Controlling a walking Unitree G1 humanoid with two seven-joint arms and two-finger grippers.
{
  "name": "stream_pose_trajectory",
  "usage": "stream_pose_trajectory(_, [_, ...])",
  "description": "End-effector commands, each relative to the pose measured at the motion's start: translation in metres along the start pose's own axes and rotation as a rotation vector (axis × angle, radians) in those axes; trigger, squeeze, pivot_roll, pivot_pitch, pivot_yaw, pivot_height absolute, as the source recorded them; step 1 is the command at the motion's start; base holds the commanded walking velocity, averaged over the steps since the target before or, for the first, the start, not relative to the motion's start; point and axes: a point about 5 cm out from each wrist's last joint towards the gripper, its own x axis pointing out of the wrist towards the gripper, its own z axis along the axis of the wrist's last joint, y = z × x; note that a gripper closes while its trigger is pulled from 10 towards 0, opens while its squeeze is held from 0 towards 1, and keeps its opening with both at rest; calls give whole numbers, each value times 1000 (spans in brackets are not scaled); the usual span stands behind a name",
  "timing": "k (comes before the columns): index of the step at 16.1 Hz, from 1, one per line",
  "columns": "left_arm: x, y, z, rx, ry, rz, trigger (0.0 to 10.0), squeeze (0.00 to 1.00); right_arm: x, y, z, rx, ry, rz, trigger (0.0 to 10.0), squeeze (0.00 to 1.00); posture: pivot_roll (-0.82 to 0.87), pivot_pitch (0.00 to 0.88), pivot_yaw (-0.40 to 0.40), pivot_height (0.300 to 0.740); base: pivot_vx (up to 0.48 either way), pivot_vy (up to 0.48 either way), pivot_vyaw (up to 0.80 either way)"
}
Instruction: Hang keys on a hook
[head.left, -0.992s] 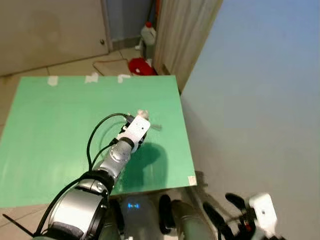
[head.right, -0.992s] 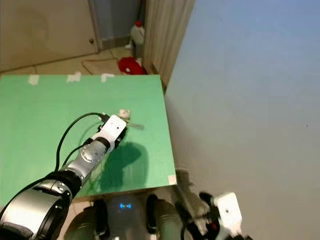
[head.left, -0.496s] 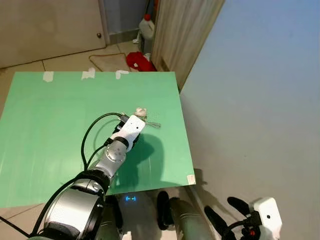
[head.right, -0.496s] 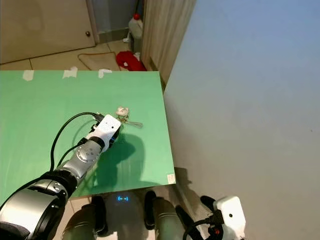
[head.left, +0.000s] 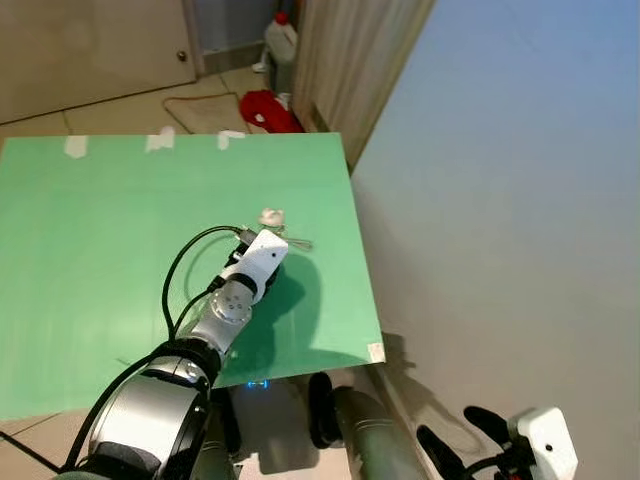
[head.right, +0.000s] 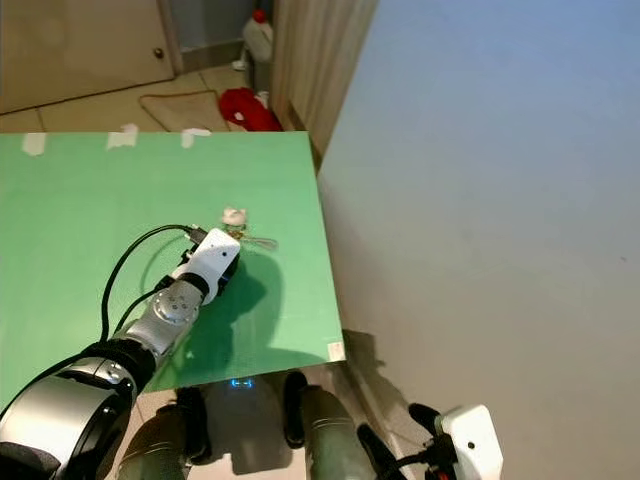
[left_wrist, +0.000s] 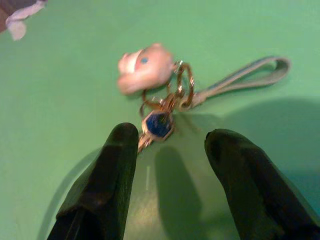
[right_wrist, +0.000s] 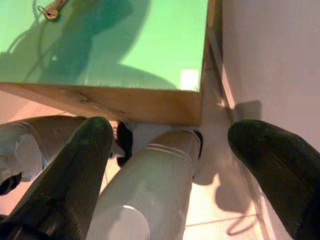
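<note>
Before the robot lay the green table (head.left: 100, 250), its far edge marked with scraps of white tape (head.left: 160, 141), and a plain wall (head.left: 520, 200) rose along its right side. No hook could be made out anywhere on that wall, so you would have had to look for it once the load was in hand.

Your left arm reached out over the table, with the left gripper (left_wrist: 170, 137) brought low and its two black fingers (left_wrist: 112, 170) spread wide and holding nothing. It was placed that way, I judge, to straddle the keys (left_wrist: 160, 107) before closing.

The keys lay flat on the green surface, near the table's right edge and just ahead of the fingertips. Their rings were bunched beside a pale pink charm (left_wrist: 145, 67), and a grey strap loop (left_wrist: 250, 75) trailed off to one side.

Your right gripper (right_wrist: 170, 135) hung idle off the table's front right corner, close to the wall, its fingers apart and holding nothing.
</note>
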Motion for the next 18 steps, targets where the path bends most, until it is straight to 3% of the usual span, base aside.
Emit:
stream_pose_trajectory(1, [-1,-8,-3,10,15,-20,10000,0,-6,-2,-3,14,22,-19,10000,0,-502,377,-176,740,0,0,0])
stream_pose_trajectory(9, [-1,-4,-4,14,24,-17,10000,0,-11,1,-6,23,29,-23,10000,0,-508,388,-180,740,0,0,0])
stream_pose_trajectory(10, [-1,-4,-5,8,31,-13,4314,0,-11,1,-6,24,30,-22,10000,0,-507,389,-179,740,0,0,0])
stream_pose_trajectory(11, [-1,-4,-5,4,34,-12,627,0,-11,1,-6,23,32,-21,10000,0,-506,389,-181,740,0,0,0])
stream_pose_trajectory(12, [-1,-4,-6,0,36,-16,0,0,-10,0,-7,22,33,-20,10000,0,-506,388,-182,740,0,0,0])
stream_pose_trajectory(18, [-1,-4,-4,-1,33,-25,0,0,-10,-2,-9,20,42,-22,10000,0,-515,391,-189,740,0,0,0])
